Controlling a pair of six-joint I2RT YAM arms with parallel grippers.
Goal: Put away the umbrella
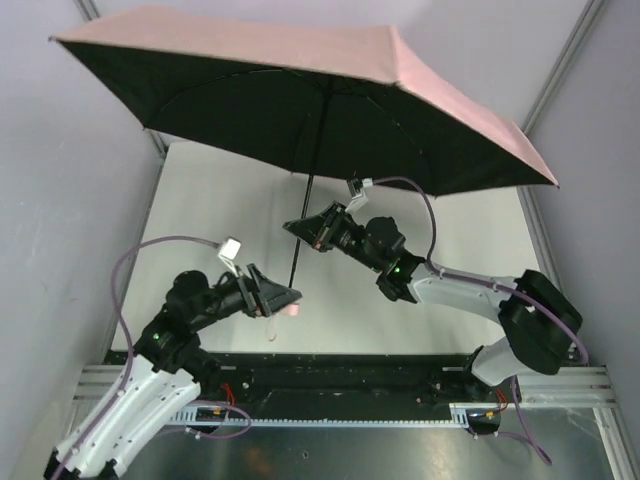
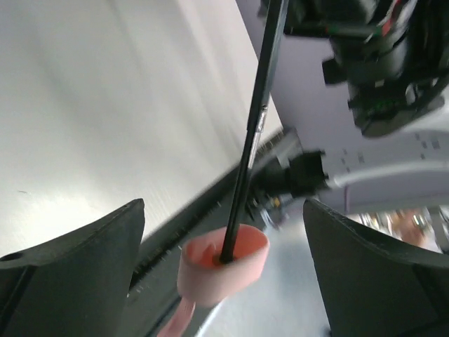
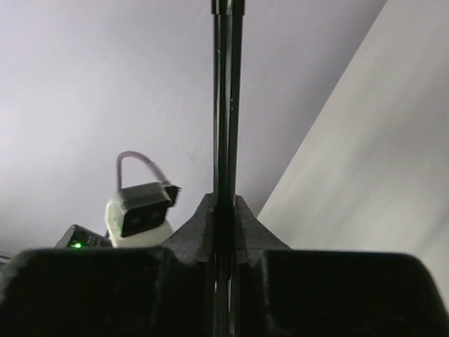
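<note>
The umbrella (image 1: 300,60) stands open above the table, pale pink on top and black underneath, with its thin black shaft (image 1: 307,200) slanting down toward the near edge. My right gripper (image 1: 306,228) is shut on the shaft (image 3: 226,105) partway down; in the right wrist view the right gripper (image 3: 224,207) pinches the rod between both fingers. The small pink handle (image 1: 293,312) with its strap hangs at the shaft's lower end. My left gripper (image 1: 284,297) is open. In the left wrist view the left gripper (image 2: 224,207) has the handle (image 2: 223,270) between its fingers without touching it.
The white table (image 1: 450,260) lies beneath the canopy, with a black rail (image 1: 350,375) along its near edge. Grey walls close in on both sides. The right arm (image 2: 379,63) hangs close above the left gripper. The left wrist camera (image 3: 140,210) shows beside the shaft.
</note>
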